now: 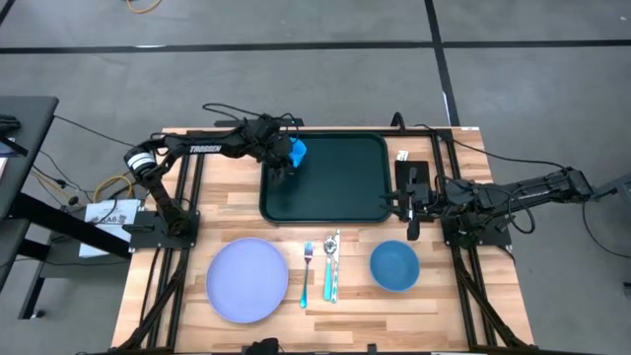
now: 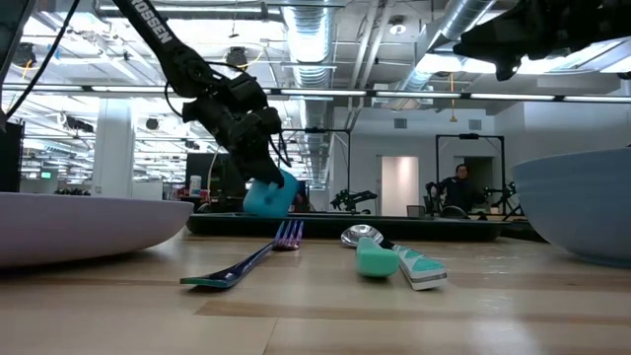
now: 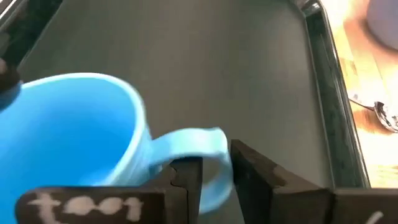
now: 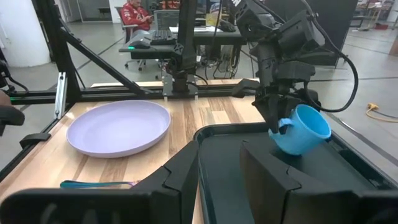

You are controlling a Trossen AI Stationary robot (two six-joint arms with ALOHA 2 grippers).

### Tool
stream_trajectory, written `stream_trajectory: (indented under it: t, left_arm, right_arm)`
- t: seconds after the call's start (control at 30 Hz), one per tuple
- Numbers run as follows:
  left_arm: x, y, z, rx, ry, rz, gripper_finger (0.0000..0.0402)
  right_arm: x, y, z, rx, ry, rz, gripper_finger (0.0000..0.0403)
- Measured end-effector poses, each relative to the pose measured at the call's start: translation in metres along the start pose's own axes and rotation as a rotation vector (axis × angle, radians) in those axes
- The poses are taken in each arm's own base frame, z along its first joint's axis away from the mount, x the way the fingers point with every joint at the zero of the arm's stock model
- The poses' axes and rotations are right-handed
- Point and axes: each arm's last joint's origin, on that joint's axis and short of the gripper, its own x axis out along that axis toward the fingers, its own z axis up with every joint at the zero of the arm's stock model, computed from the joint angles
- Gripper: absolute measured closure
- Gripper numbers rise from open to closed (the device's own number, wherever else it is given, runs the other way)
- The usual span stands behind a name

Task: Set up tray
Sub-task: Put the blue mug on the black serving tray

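The dark green tray lies at the table's far middle. A light blue mug hangs tilted over the tray's far left corner, and shows again as the mug in the right wrist view. My left gripper is shut on it from above. Whether the mug's lower edge touches the tray floor, I cannot tell. My right gripper is open and waits high above the tray's right rim, touching nothing. My left gripper pinches the mug's handle between its two fingers, at the loop's outer bar. The fingers come from above, pointing down. The mug hangs tilted below them, its mouth turned up and sideways.
Near the front edge lie a lavender plate, a fork, a spoon and a knife with teal handles, and a blue bowl. A small flat black rectangle sits right of the tray. Most of the tray floor is bare.
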Motion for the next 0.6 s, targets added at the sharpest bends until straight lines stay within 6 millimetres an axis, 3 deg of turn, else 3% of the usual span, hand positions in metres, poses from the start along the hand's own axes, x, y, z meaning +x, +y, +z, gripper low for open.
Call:
stream_trajectory:
  t: [0.6]
  left_arm:
    - [-0.002, -0.001, -0.015, -0.058, 0.150, 0.045, 0.0307]
  right_arm:
    - [0.000, 0.000, 0.000, 0.000, 0.000, 0.000, 0.0295]
